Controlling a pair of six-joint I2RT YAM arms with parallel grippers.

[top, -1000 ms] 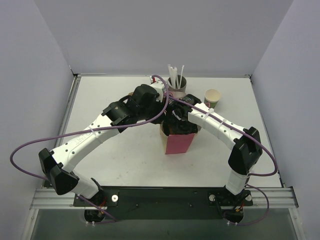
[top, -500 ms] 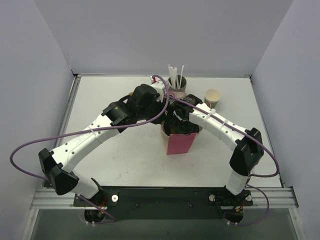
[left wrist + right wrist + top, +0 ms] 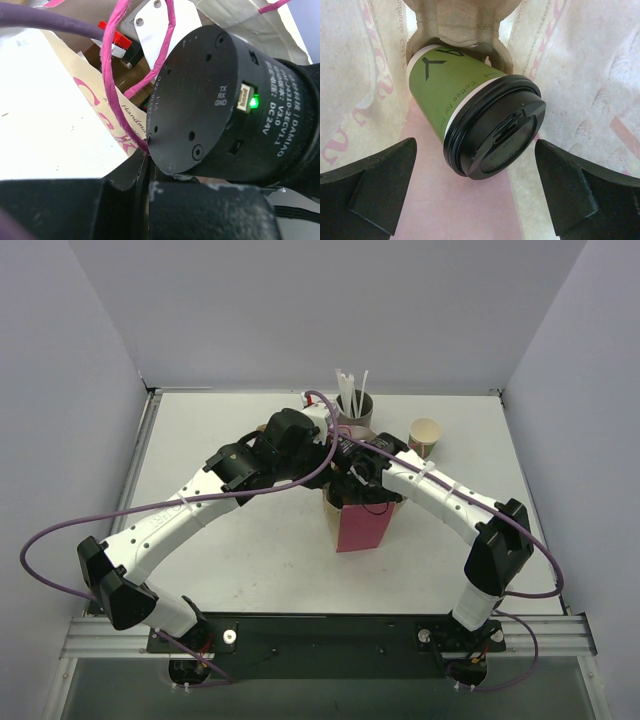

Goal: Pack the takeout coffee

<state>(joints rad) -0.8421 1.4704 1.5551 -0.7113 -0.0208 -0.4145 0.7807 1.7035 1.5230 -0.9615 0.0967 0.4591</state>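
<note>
The takeout coffee [image 3: 447,92], a green paper cup with a black lid [image 3: 502,132], leans tilted in a pulp carrier [image 3: 452,22] inside the pink paper bag [image 3: 362,530]. My right gripper [image 3: 475,142] hangs above it in the bag's mouth, open, with both fingers apart from the cup. In the top view the right gripper [image 3: 352,485] sits over the bag opening. My left gripper [image 3: 147,165] is shut at the bag's rim, where the paper edge and pink handle cord [image 3: 112,85] run into its jaws.
A grey cylinder of white straws [image 3: 353,412] stands just behind the bag. A second green cup with a cream inside [image 3: 425,435] stands at the back right. The right arm's black motor housing [image 3: 215,100] fills most of the left wrist view.
The right gripper has opened a little wider and its wrist has shifted slightly right over the bag mouth. The left arm has not moved.
</note>
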